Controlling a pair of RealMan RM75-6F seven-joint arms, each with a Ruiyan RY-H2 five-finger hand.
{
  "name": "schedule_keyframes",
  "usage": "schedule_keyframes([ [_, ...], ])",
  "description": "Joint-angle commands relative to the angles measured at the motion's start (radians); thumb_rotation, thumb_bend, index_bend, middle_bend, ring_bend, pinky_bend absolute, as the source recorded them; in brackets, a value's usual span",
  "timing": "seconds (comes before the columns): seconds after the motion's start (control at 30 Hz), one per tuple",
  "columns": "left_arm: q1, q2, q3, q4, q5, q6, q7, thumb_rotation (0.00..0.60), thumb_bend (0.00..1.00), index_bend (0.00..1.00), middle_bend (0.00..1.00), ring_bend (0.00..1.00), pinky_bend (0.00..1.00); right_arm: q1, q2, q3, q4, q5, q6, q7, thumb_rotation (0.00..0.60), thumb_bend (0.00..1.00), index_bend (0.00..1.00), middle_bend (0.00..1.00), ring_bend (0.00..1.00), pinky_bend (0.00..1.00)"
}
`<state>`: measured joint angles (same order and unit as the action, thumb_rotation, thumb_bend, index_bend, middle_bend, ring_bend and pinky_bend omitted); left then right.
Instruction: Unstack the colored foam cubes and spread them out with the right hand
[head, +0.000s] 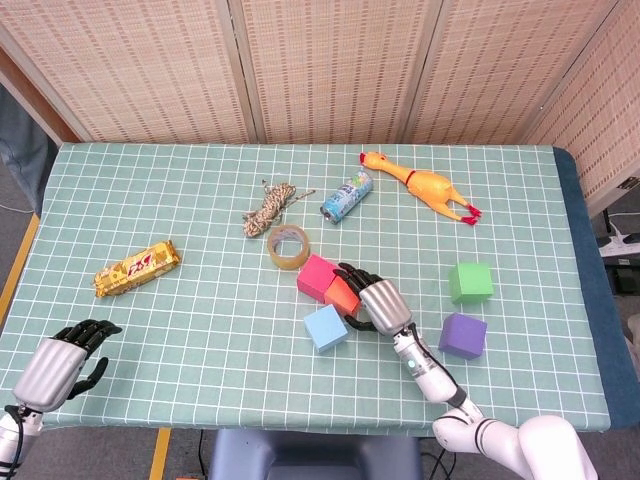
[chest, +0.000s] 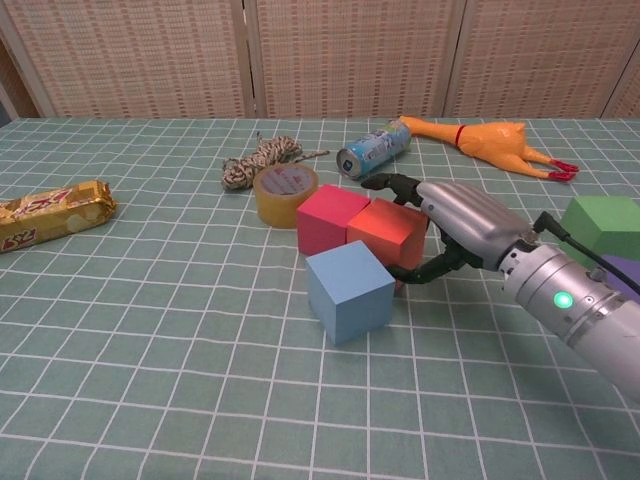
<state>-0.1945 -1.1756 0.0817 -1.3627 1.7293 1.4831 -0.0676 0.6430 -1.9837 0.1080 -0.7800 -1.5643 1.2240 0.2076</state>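
Three foam cubes sit bunched together mid-table: a pink cube (head: 316, 276) (chest: 330, 218), an orange cube (head: 343, 294) (chest: 385, 232) touching its right side, and a blue cube (head: 326, 327) (chest: 348, 290) just in front. My right hand (head: 378, 303) (chest: 460, 225) grips the orange cube, fingers over its far side and thumb against its near lower edge. The cube still rests on the table. A green cube (head: 470, 282) (chest: 600, 225) and a purple cube (head: 464, 334) lie apart to the right. My left hand (head: 60, 362) rests at the front left corner, holding nothing.
A tape roll (head: 288, 247) (chest: 286, 193) sits just behind the pink cube. Further back are a rope bundle (head: 272, 209), a can (head: 346, 196) and a rubber chicken (head: 428, 186). A snack bar (head: 137, 267) lies at the left. The checked cloth (head: 200, 320) covers the table.
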Motion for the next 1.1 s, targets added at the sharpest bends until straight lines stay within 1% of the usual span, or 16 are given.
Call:
schedule_keyframes([
  [0.03,0.0,-0.001,0.0,0.0,-0.001,-0.002,0.001,0.6,0.49,0.27,0.27,0.25,0.45,-0.011,-0.009,-0.008,0.028,-0.021,0.053,0.014,0.6,0.38,0.15,0.18,0.33,0.56],
  [0.17,-0.001,-0.001,0.001,-0.002,-0.002,-0.006,0.003,0.6,0.49,0.27,0.27,0.25,0.45,-0.031,0.014,-0.017,0.018,-0.031,0.096,0.014,0.6,0.44,0.17,0.2,0.35,0.58],
  [0.27,-0.001,-0.001,0.001,-0.003,-0.002,-0.006,0.003,0.6,0.49,0.27,0.27,0.25,0.45,-0.055,0.062,-0.024,-0.025,-0.028,0.114,-0.013,0.6,0.45,0.17,0.2,0.35,0.58],
  [0.37,-0.003,-0.002,0.002,-0.002,-0.003,-0.01,0.003,0.6,0.48,0.27,0.27,0.25,0.45,-0.08,0.12,-0.016,-0.085,-0.003,0.114,-0.06,0.6,0.45,0.17,0.2,0.35,0.58],
  [0.47,-0.005,-0.004,0.002,-0.001,-0.004,-0.017,0.007,0.6,0.48,0.27,0.27,0.25,0.45,-0.089,0.171,0.002,-0.131,0.03,0.089,-0.08,0.6,0.45,0.17,0.2,0.35,0.58],
  [0.53,-0.007,-0.007,0.002,-0.001,-0.006,-0.023,0.011,0.6,0.49,0.27,0.27,0.25,0.45,-0.082,0.195,0.011,-0.144,0.047,0.056,-0.056,0.6,0.45,0.16,0.2,0.35,0.58],
  [0.6,-0.008,-0.008,0.002,-0.002,-0.008,-0.028,0.015,0.6,0.49,0.27,0.27,0.25,0.45,-0.074,0.205,0.018,-0.139,0.059,0.027,-0.035,0.6,0.45,0.16,0.2,0.34,0.57],
  [0.67,-0.008,-0.008,0.002,-0.003,-0.007,-0.029,0.017,0.6,0.49,0.27,0.27,0.25,0.45,-0.065,0.207,0.021,-0.118,0.067,0.0,-0.017,0.6,0.44,0.15,0.2,0.31,0.55],
  [0.73,-0.008,-0.008,0.002,-0.002,-0.006,-0.026,0.016,0.6,0.49,0.27,0.27,0.25,0.45,-0.061,0.206,0.022,-0.104,0.079,-0.028,0.007,0.6,0.37,0.1,0.19,0.22,0.47],
  [0.8,-0.008,-0.007,0.002,0.0,-0.008,-0.026,0.011,0.6,0.49,0.27,0.27,0.25,0.45,-0.06,0.209,0.022,-0.107,0.086,-0.042,0.022,0.6,0.25,0.04,0.12,0.08,0.33],
  [0.87,-0.008,-0.006,0.001,0.001,-0.01,-0.026,0.006,0.6,0.49,0.27,0.27,0.25,0.45,-0.062,0.209,0.023,-0.109,0.085,-0.034,0.011,0.6,0.21,0.01,0.06,0.02,0.24],
  [0.9,-0.007,-0.006,0.001,0.002,-0.01,-0.025,0.005,0.6,0.49,0.27,0.27,0.25,0.45,-0.065,0.205,0.024,-0.108,0.083,-0.023,0.0,0.6,0.2,0.0,0.03,0.0,0.19],
  [0.97,-0.007,-0.006,0.001,0.002,-0.008,-0.021,0.005,0.6,0.49,0.27,0.27,0.25,0.45,-0.072,0.19,0.025,-0.106,0.074,0.015,-0.022,0.6,0.19,0.0,0.01,0.0,0.16],
  [1.1,-0.006,-0.006,0.002,0.001,-0.005,-0.018,0.009,0.6,0.49,0.27,0.27,0.25,0.45,-0.082,0.162,-0.002,-0.1,0.032,0.069,-0.059,0.6,0.14,0.0,0.0,0.0,0.07],
])
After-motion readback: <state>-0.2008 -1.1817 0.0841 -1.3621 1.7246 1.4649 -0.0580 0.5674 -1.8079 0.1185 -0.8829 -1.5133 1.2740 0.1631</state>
